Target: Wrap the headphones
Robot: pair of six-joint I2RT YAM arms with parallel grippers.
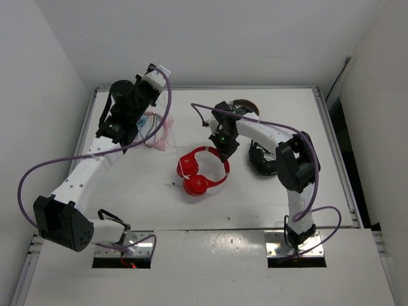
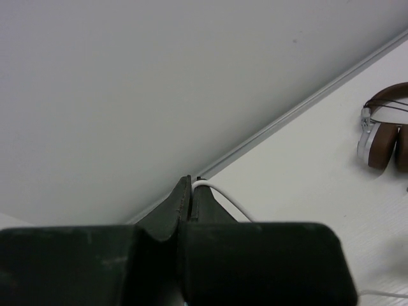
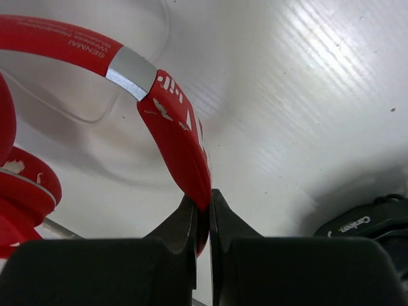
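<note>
Both grippers are clamped: the right gripper point(image 3: 204, 205) pins the headband point(image 3: 70, 43) of the headphones point(image 1: 199, 173) mid-table, and the left gripper point(image 2: 191, 191) pinches the white cable point(image 2: 224, 196) at far left. Winding looks underway; the next move is to loop the cable around the band.

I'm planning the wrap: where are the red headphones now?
Top view: the red headphones lie mid-table between the arms, headband pinched by the right hand, with the black headphones right of them.
</note>
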